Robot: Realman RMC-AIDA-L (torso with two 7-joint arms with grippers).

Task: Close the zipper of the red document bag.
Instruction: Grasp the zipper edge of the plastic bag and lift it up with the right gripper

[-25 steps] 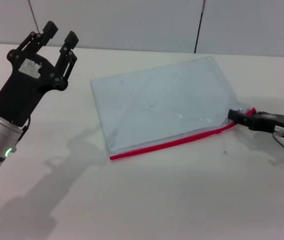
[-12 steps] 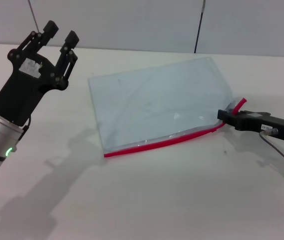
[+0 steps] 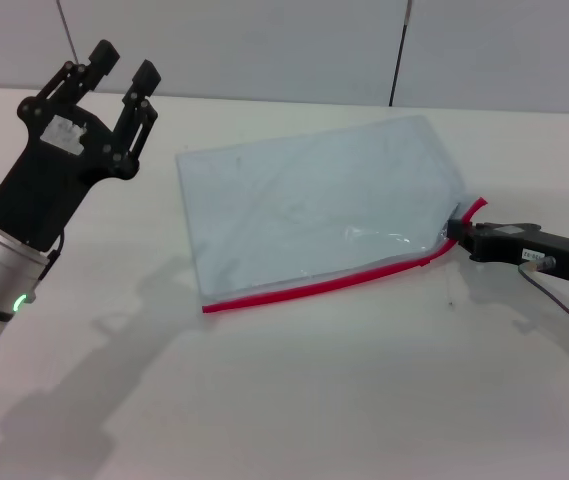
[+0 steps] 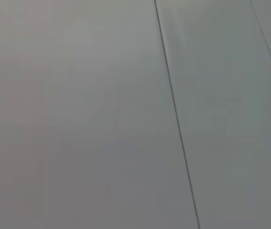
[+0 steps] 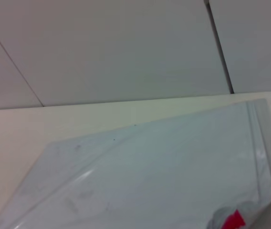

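The document bag (image 3: 314,215) lies flat on the white table, a pale blue-grey pouch; it also fills the lower part of the right wrist view (image 5: 164,167). Its zipper (image 3: 314,287) is the red strip along the near long edge, curling up at the right corner (image 5: 233,220). My right gripper (image 3: 457,232) reaches in low from the right and is shut on that right end of the zipper. The slider itself is not discernible. My left gripper (image 3: 121,66) hangs raised at the far left, open and empty, well clear of the bag.
The white table (image 3: 294,400) stretches bare in front of the bag and to its left. A grey wall (image 3: 264,45) with a dark vertical seam stands behind the table; the left wrist view shows only that wall (image 4: 78,114).
The bag has slid a little to the left, and its right corner with the red end has lifted. The right gripper pushed left with it. The left arm has not moved.
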